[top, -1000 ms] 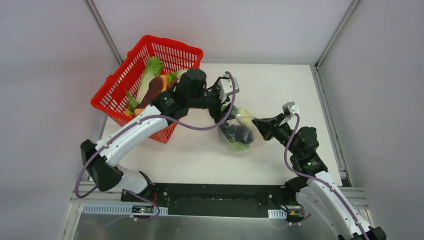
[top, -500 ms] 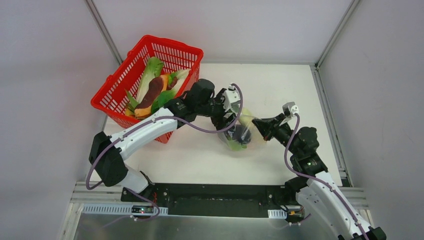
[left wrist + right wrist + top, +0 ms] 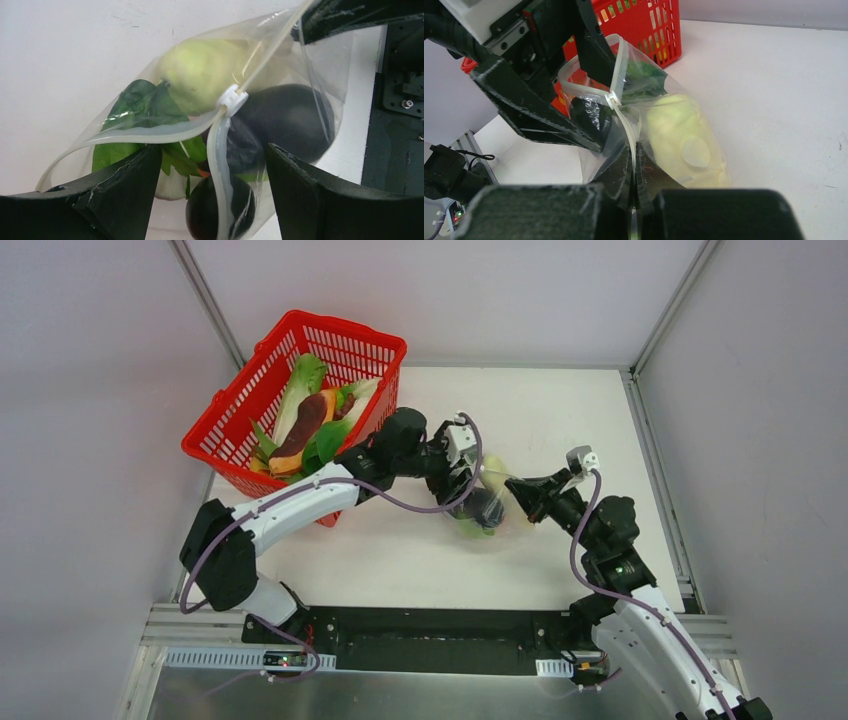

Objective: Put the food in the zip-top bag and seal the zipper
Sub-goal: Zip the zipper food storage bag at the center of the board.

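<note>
The zip-top bag [image 3: 487, 508] lies mid-table holding a pale yellow-green piece [image 3: 200, 70], green leaves [image 3: 142, 107] and a dark purple eggplant [image 3: 292, 117]. Its zipper [image 3: 150, 134] gapes in a loop on one side of a white slider [image 3: 231, 98]. My left gripper [image 3: 215, 172] is open, its fingers [image 3: 125, 185] straddling the bag's open mouth without clamping it. Gripping the closed end of the zipper [image 3: 624, 122] is my right gripper [image 3: 633, 157], shut on it. More food [image 3: 312, 422] lies in the red basket.
The red mesh basket [image 3: 345, 340] stands at the back left, close behind the left arm. A metal frame rail [image 3: 655, 430] runs along the table's right edge. Black arm bases sit at the near edge.
My left gripper has come down from just above the bag to its open mouth. The right gripper has kept its hold and barely moved.
</note>
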Controlling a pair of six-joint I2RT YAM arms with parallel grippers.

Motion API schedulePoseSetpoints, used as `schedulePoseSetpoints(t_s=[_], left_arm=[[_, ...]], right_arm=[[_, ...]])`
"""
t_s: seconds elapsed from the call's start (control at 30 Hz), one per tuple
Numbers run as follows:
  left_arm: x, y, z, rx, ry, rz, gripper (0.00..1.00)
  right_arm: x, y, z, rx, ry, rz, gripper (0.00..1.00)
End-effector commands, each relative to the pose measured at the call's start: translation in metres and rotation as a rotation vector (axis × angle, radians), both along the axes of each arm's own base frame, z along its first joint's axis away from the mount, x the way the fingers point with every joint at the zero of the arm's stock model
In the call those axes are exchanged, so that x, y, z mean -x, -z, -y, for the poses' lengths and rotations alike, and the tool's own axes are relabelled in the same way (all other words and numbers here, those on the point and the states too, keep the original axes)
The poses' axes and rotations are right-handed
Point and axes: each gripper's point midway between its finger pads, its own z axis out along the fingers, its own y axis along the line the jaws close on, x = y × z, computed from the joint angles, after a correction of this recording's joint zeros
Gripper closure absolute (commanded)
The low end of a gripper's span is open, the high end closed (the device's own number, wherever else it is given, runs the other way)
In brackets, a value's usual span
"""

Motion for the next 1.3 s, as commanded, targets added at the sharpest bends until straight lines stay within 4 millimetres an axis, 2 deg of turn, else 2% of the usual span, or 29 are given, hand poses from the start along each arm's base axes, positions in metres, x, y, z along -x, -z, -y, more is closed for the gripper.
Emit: schedulePoseSetpoints(t_s=[0.0,0.2,0.33,0.43,0.6,0.83,1.0,1.27], left_arm=[[0.014,-0.042,-0.016,0.074,0.001,0.074,0.23],[0.021,-0.082,-0.035,0.096,-0.024,0.165,0.18],[0.026,-0.099,-0.041,0.099,-0.026,0.184,0.16],[0.031,-0.107,-0.037,0.114,0.019,0.187,0.15],[0.041,-0.112,-0.01,0.109,0.214,0.177,0.18],[0.032,-0.089,0.016,0.032,0.342,0.163,0.23],[0.037,-0.061,0.01,-0.116,0.391,0.112,0.39],[0.038,-0.051,0.003,-0.158,0.383,0.112,0.68]], right_arm=[[0.001,-0.026,0.0,-0.037,-0.004,0.092,1.0],[0.001,-0.027,-0.001,-0.033,-0.012,0.099,1.0],[0.002,-0.026,-0.002,-0.031,-0.021,0.097,1.0],[0.004,-0.025,-0.004,-0.026,-0.035,0.103,1.0],[0.006,-0.027,-0.007,-0.006,-0.062,0.124,1.0],[0.011,-0.032,-0.012,-0.01,-0.109,0.132,1.0],[0.012,-0.034,-0.012,-0.014,-0.104,0.135,1.0],[0.006,-0.034,-0.007,-0.019,-0.062,0.132,1.0]])
